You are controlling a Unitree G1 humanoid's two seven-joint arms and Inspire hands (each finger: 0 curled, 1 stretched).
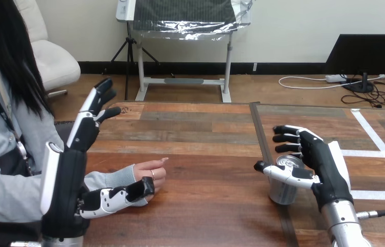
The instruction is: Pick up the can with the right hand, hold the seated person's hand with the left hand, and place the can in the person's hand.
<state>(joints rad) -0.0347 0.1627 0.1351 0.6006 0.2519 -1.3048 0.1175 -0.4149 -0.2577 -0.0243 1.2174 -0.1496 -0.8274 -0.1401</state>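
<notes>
A silver can (282, 192) stands upright on the wooden table (200, 139), right of centre. My right hand (328, 165) is at the can from its right side: bent fingers reach past its far side and the thumb lies across its near side, so the hand is half open. The person's hand (148, 172) rests on the table at the left, fingers pointing right. My left hand (69, 172) stands upright beside it, open with fingers pointing up. Its thumb stretches along the near side of the person's wrist, touching or just short of it.
White tape lines (380, 144) mark the table's right part, and a dark seam (262, 144) runs front to back just left of the can. The person sits at the table's left side. Bare wood lies between the person's hand and the can.
</notes>
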